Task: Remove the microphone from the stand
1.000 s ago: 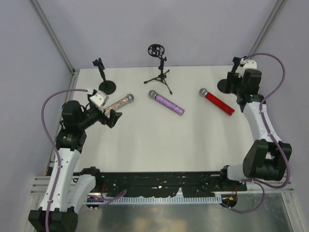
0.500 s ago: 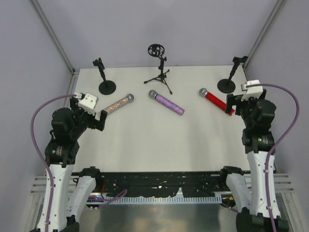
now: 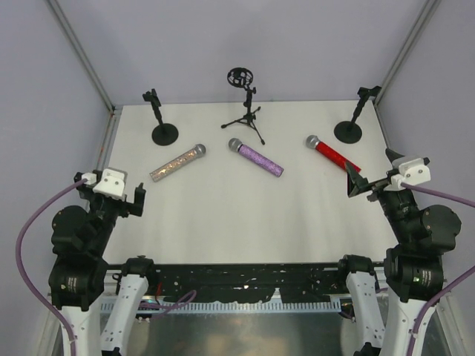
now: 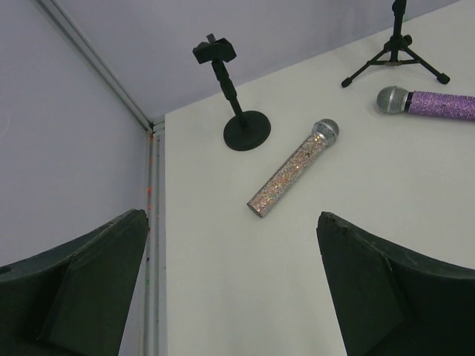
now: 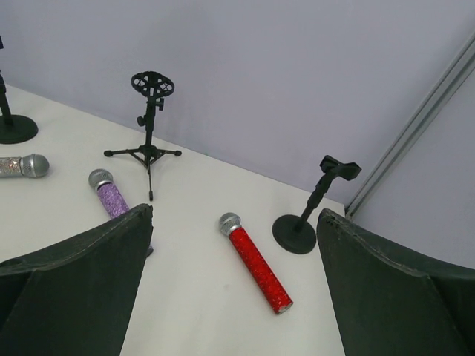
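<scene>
All three microphones lie flat on the white worktop (image 3: 245, 215), none in a holder. The purple glitter microphone (image 3: 256, 157) lies just in front of the black tripod stand (image 3: 250, 110), the pale gold glitter microphone (image 3: 177, 162) to the tripod's left and the red glitter microphone (image 3: 332, 156) to its right. The left black round-base stand (image 3: 165, 134) and the right black round-base stand (image 3: 347, 132), flanking the tripod, have bare clips. The left hand (image 4: 231, 217) and right hand (image 5: 235, 213) hang spread wide and empty, well in front of the tripod. I'd judge the removal done.
</scene>
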